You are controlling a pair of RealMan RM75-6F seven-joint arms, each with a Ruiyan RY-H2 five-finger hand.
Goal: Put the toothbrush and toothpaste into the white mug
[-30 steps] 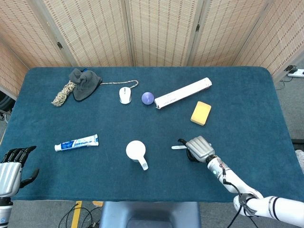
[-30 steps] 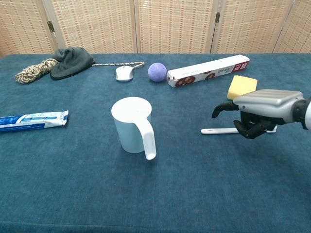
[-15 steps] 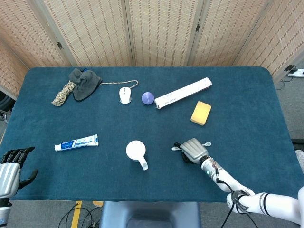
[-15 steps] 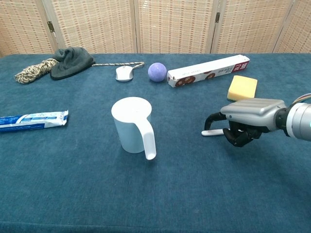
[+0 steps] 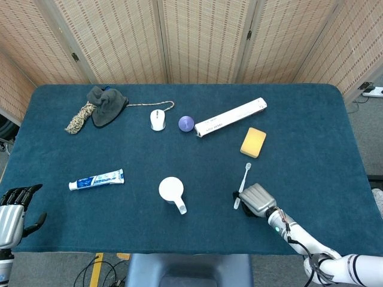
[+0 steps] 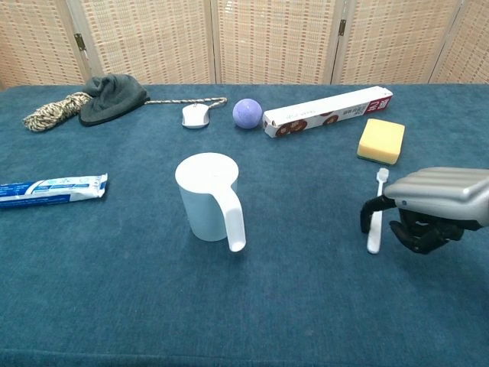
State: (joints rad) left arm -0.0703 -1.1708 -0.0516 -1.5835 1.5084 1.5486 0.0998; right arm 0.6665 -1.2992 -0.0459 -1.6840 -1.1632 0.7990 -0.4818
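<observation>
My right hand (image 6: 432,210) low over surface (image 5: 311,155) at near right, fingers curled under palm, one fingertip at toothbrush (image 6: 374,211) handle; cannot tell if I grip it. Toothbrush lies on cloth, head pointing away toward yellow sponge (image 5: 253,142). My left hand (image 5: 13,207) off near left edge, fingers apart, holding nothing. White mug (image 6: 208,196) upright near centre, handle toward me. Toothpaste (image 5: 96,179) flat, left of mug, well apart. Far side: long box (image 5: 230,117), purple ball (image 5: 186,123), white mouse (image 5: 157,119), grey cloth (image 5: 106,105), rope (image 5: 79,118).
</observation>
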